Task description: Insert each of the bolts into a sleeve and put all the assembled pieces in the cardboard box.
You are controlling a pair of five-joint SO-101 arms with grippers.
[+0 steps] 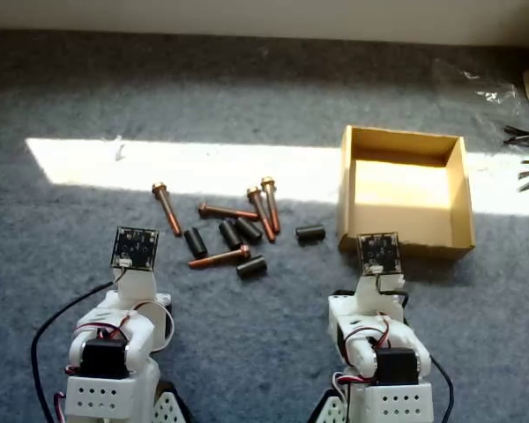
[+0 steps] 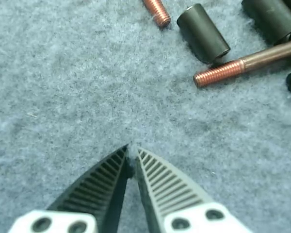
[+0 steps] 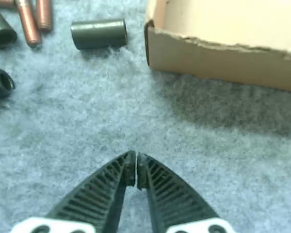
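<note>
Black ribbed fingers of left gripper pressed together, nothing held, tips low over grey carpet. Nearest parts: black sleeve, with threaded end of copper bolt just beside it. Right gripper likewise closed and empty, above carpet short of cardboard box. Lone sleeve on its side near box corner, not touching wall. High view: five bolts and five sleeves lie separate on carpet, left of box.

Bolts and sleeves mixed left of cardboard box, lone sleeve nearest the box
</note>
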